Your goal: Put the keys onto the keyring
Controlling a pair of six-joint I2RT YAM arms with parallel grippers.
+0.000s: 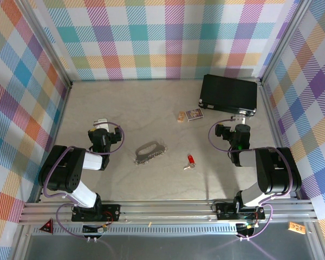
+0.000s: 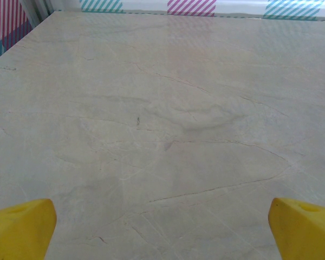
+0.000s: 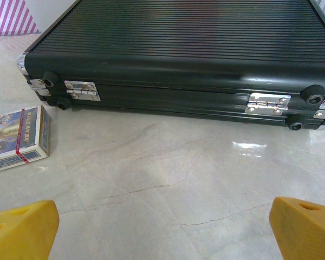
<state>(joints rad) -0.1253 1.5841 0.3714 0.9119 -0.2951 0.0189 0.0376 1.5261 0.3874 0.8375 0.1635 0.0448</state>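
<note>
Finding the key (image 1: 190,161) lying on the table (image 1: 124,108) between the two arms, just right of the keyring (image 1: 150,151) and apart from it, pointing its red head away from the bases and trailing its blade back toward the near edge, slightly left. Finding the keyring resting flat, slanting lengthwise from near-left to far-right. Seeing the left gripper (image 1: 100,124) gaping at full spread, clasping nothing, facing bare table; seeing the right gripper (image 1: 239,117) likewise gaping and clasping nothing, facing the black case (image 3: 173,49) with the printed card (image 3: 16,138) off to the left. Judging the right gripper the nearer to the key — needing to swing back and leftward to reach it — and judging the left gripper the nearer to the keyring, needing to reach rightward and a little back toward the bases.
</note>
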